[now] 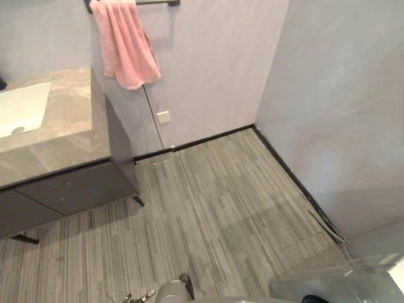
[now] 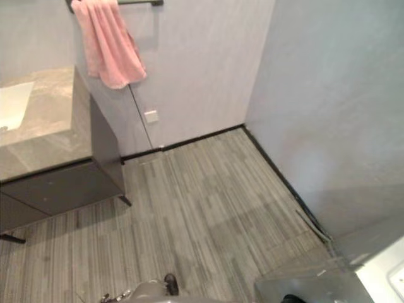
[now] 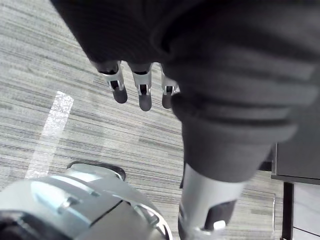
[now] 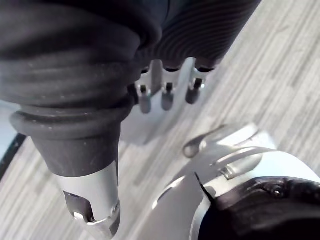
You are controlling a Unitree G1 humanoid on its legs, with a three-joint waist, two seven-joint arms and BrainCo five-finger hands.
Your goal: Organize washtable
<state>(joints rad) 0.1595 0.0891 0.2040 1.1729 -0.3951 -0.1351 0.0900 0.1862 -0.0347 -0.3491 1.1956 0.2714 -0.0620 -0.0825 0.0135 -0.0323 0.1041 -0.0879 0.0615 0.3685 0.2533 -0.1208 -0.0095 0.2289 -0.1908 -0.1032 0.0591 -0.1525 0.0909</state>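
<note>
The washtable [image 1: 69, 120] is standing at the far left of the room, with its grey stone-patterned top lying bare. A white sink basin [image 1: 22, 107] is sitting recessed in that top, toward its left edge. A dark cabinet [image 1: 69, 189] is carrying the top and is resting on thin dark legs on the grey striped floor [image 1: 221, 208].

A pink towel [image 1: 126, 47] is hanging from a dark towel bar [image 1: 158, 3] on the far wall, just right of the washtable and above its far right corner. A small white wall plate [image 1: 164, 116] is sitting lower on the same wall, below the towel.

The left hand [image 3: 144, 95] is hanging over the floor with its fingers straight and relaxed, grasping nothing. The right hand [image 4: 167, 96] is hanging likewise over the floor, fingers loose and released, grasping nothing. Both hands are well apart from the washtable
</note>
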